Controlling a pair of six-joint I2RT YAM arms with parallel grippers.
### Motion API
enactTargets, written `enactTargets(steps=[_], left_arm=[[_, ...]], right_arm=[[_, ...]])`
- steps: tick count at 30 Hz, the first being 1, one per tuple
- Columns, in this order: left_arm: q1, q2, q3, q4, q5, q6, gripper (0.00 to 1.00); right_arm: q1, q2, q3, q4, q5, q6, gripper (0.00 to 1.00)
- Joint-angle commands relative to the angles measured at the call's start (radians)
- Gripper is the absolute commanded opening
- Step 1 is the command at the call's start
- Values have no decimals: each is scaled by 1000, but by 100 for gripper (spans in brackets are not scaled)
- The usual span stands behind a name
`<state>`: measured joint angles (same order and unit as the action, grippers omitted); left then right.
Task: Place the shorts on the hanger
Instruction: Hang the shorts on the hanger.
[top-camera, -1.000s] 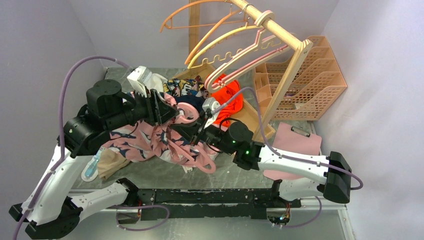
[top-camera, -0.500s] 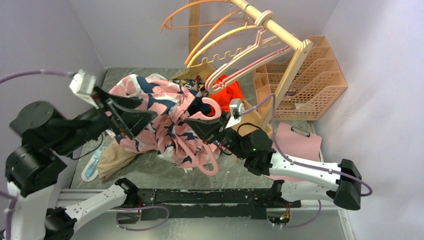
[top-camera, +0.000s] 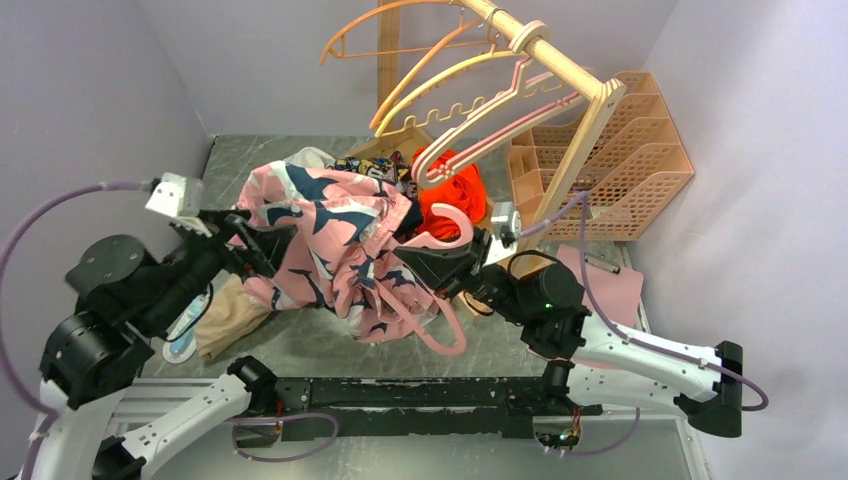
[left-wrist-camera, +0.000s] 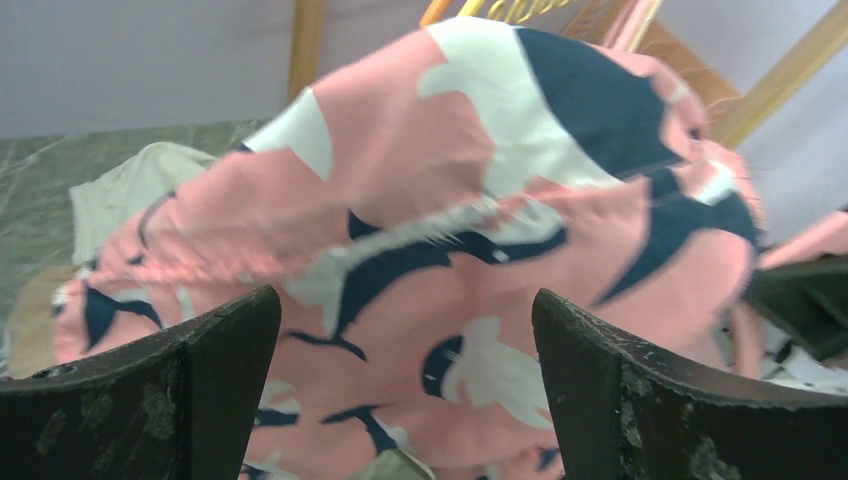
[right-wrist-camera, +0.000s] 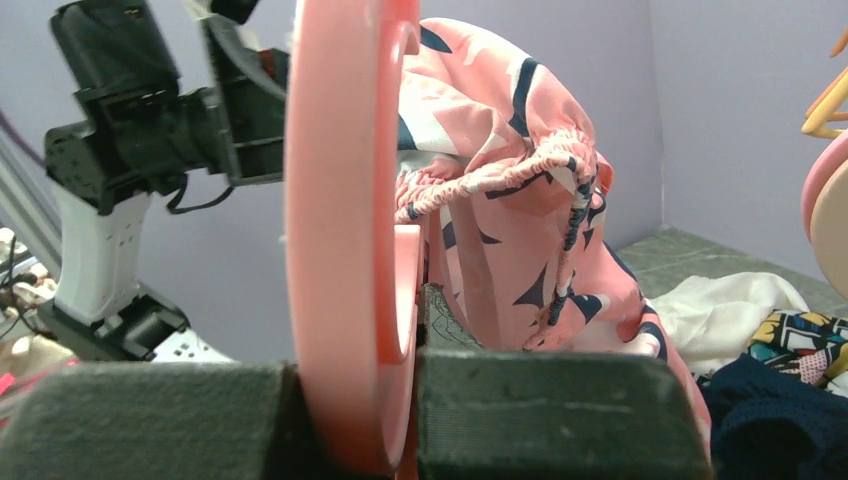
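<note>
Nearest me on the tabletop, well left of centre, a beige cloth lies beside the left arm. My right end effector is clamped on the hanger just below its hook; the right wrist view shows the pink plastic pinched upright between both fingers. One hanger arm slopes down toward me in plain view. My left end effector has its fingers spread wide, and in the left wrist view the shorts fill the gap ahead of them; I cannot tell whether the fingers touch the fabric. The shorts hang bunched between the two end effectors, raised off the tabletop, their gathered waistband toward the hanger. Just beyond lies an orange-red garment, and farther right a wooden rail carrying orange, yellow and pink hangers, with a peach basket beside it.
</note>
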<state>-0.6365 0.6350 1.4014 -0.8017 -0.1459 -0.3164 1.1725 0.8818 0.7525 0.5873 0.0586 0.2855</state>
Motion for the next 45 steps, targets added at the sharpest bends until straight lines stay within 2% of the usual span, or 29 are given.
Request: enactTargets(steps=[1,6,9,10,12,16,18,22,28,37,38,39,41,42,43,45], left_arm=[[1,37,-31,70,-91,98,100],[1,58,-69,117,-103,162,96],[1,73,-92,129,-89,190,90],[1,77,-100,136,-75,198,85],[1,87,-108,150,-47,206,64],[1,105,-80,169,-26,227,11],[2,112,-34,164,-32,246,7],[1,100,72,199,-33,297,7],[1,109,192,280,-24,354,7],[1,203,229,224,112,344,8],[1,218,229,211,119,340,16],[1,231,232,199,122,337,28],[1,253,248,168,122,334,56],[1,262,262,152,113,332,73],[1,265,275,138,94,330,82],[1,255,295,125,49,337,94]], right_arm=[[-4,-60,44,-71,-35,-19,0],[-3,-101,50,-123,-46,-22,0],[-4,-110,63,-141,-61,-22,0],[-3,-112,70,-147,-67,-22,0],[-3,-113,76,-155,-79,-22,0],[-3,-118,83,-170,-84,-34,0],[-3,-119,104,-230,-70,-58,0],[-3,-135,131,-320,-59,-98,0],[-3,-114,194,-412,-142,-126,0],[-3,-69,217,-364,-240,-101,0],[-3,-69,204,-327,-242,-93,0],[-4,-71,190,-296,-241,-85,0],[-2,-79,160,-236,-230,-70,0],[-3,-80,148,-216,-222,-65,0],[-3,-86,138,-199,-211,-61,0],[-3,-96,125,-175,-188,-60,0]])
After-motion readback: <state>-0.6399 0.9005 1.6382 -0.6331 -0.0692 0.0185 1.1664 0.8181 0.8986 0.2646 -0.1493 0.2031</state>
